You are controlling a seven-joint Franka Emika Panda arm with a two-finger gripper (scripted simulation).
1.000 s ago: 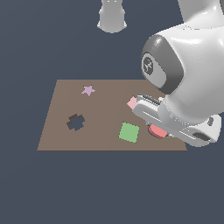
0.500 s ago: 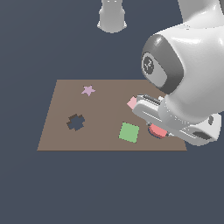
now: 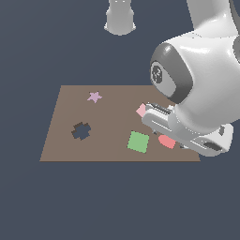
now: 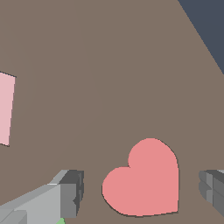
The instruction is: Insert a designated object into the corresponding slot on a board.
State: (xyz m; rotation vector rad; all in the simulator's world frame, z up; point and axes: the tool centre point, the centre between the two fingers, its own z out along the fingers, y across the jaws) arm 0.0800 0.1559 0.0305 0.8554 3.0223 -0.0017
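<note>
The small flat salmon-red heart-shaped block [image 4: 144,179] sits flush in its slot in the flat brown rectangular board [image 4: 109,65], in the lower middle of the wrist picture. The hand [image 4: 142,192] is spread wide around it: one grey fingertip [image 4: 70,192] stands at the lower left of that picture and the other [image 4: 214,190] at the lower right edge, with the heart between them. A strip of bare board shows on each side of the heart, so neither fingertip touches it and the hand grips nothing.

In the exterior view the red heart [image 3: 166,141] sits in the lower right of the frame, in the board [image 3: 108,150] near the board's right end, partly covered by the white arm. The hand's own fingers are hidden behind the arm there. Just to the left of the heart lies a flat green square piece [image 3: 138,141], apart from it. Above these, a pale pink diamond tile [image 3: 140,110] peeks out beside the arm; the same tile [image 4: 5,109] shows at the left edge of the wrist picture. Further left on the board is a dark cross-shaped hole [image 3: 81,131], and above it a small pink star [image 3: 94,97]. The heart-shaped slot is filled by the heart.
</note>
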